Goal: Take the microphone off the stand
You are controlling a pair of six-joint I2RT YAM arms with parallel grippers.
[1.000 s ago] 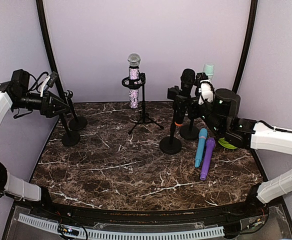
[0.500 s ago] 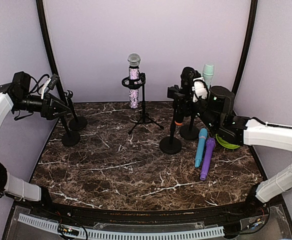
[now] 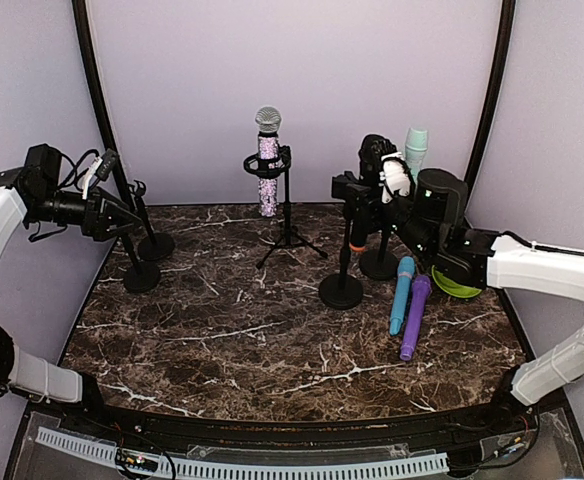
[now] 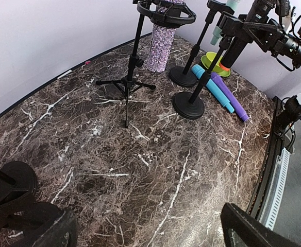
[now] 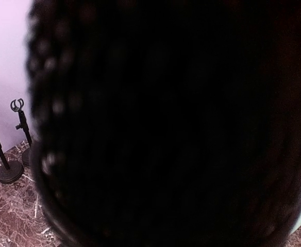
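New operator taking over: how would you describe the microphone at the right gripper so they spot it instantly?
On the right half of the marble table, two round-base stands sit close together; find the nearer stand. The microphone clipped in it, beside the right gripper, is black with an orange ring, unlike the mint-headed microphone behind.

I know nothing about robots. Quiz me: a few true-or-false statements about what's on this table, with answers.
1. The sparkly microphone stands in a tripod stand. True.
2. A blue microphone and a purple microphone lie flat on the table. True.
3. The right end effector is at the sparkly microphone. False: it is at the black microphone.
4. The left end effector holds a microphone. False: it is open and empty.
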